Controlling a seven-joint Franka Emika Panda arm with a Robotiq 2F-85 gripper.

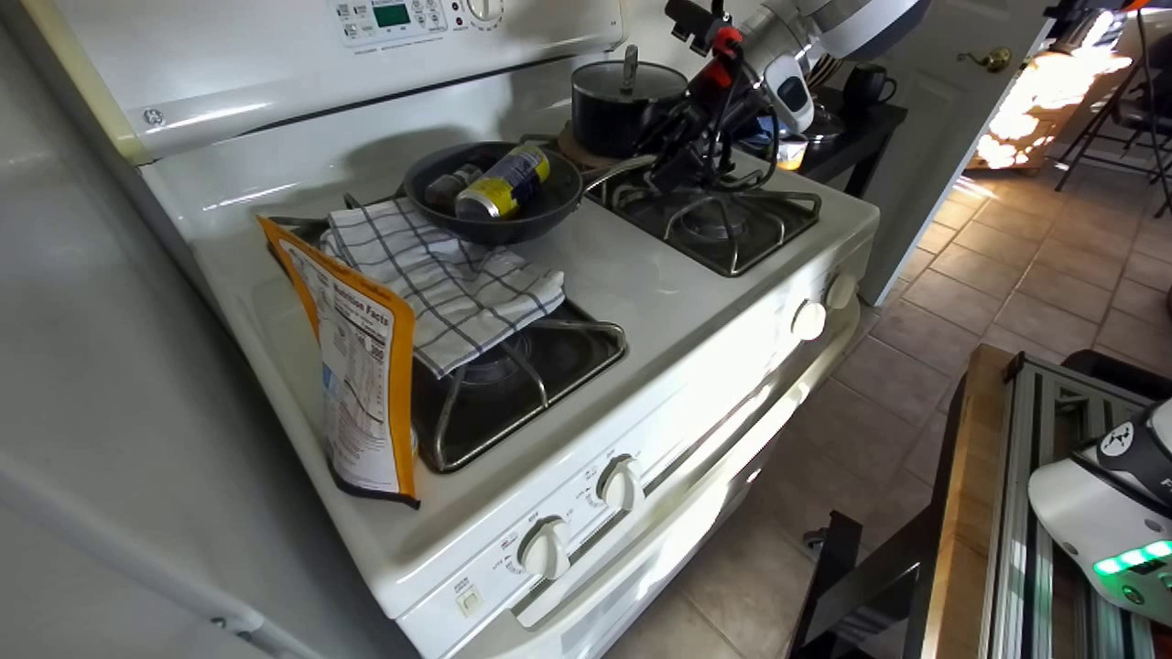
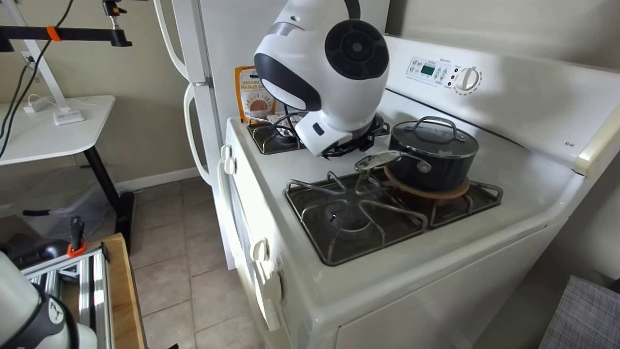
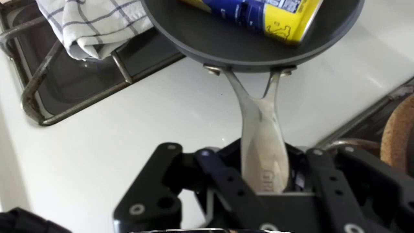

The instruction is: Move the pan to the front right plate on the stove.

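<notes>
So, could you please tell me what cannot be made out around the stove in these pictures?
Handle, far end: wrist view, behind the tool.
Pan, mostly: in an exterior view, behind the arm.
Can label, partly: wrist view, cut off by the top edge.
Item beside the can: in an exterior view, too blurred to name.
Bag, small print: in an exterior view, too small.

In an exterior view we see sunlight bleaching the face of the stove below its front edge, toward the right corner, and burning out to white beyond the door. In an exterior view, too, a broad soft shadow dims the back panel near its right corner. Upright lines lean in both exterior views. Our wrist view is pale, with glints on the stove's white top and near parts of the gripper out of focus.
</notes>
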